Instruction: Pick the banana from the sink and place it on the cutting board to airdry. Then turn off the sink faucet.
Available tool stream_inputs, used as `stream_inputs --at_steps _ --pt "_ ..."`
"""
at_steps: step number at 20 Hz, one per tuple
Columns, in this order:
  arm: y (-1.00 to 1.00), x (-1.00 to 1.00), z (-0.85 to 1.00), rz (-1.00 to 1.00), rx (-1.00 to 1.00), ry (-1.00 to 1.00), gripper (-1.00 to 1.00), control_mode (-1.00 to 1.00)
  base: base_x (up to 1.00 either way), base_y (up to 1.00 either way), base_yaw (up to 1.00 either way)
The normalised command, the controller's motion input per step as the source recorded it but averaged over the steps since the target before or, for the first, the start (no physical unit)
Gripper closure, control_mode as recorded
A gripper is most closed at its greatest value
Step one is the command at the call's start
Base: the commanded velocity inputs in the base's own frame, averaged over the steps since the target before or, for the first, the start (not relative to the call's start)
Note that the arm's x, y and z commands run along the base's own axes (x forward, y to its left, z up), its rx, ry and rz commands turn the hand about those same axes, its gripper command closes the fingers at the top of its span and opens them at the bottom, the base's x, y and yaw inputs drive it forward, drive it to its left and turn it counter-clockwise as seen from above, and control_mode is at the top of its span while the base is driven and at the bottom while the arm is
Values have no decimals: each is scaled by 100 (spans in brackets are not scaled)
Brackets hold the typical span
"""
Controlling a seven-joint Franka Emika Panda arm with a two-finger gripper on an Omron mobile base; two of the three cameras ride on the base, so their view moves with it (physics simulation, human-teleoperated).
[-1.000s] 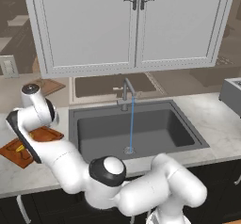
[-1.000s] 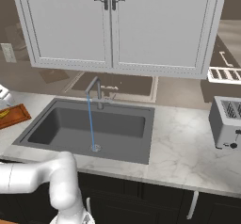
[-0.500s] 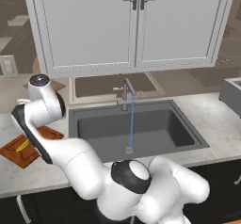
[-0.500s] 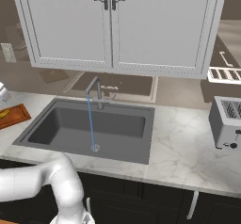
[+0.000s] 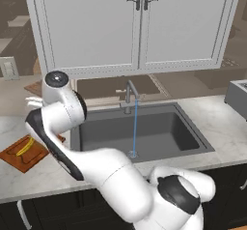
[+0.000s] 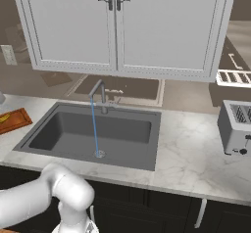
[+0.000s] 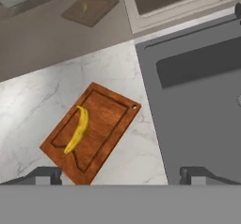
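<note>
Banana [image 7: 79, 129] lies flat inside the groove of the board [image 7: 106, 129], a reddish-brown wooden rectangle with visible grain, resting on white veined marble counter [image 7: 42, 105] at nine o'clock of the sink [image 7: 197, 110]. Fruit is small, curved, yellow, darker at one tip. Sink is a dark grey matte rectangular basin; a thin blue stream runs from the slim metal faucet [image 5: 129, 93] to the drain [image 5: 132, 153]. Gripper [image 7: 122, 173] is spread wide, holding nothing, above the board. Since the previous frame the arm has lifted higher above the board.
</note>
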Motion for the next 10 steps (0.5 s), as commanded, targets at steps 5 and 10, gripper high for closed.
stream_inputs --at_steps 5,10 --pt "-65 -78 46 0 7 -8 -100 -100 0 0 0" --pt "-73 -80 49 0 9 -7 -100 -100 0 0 0"
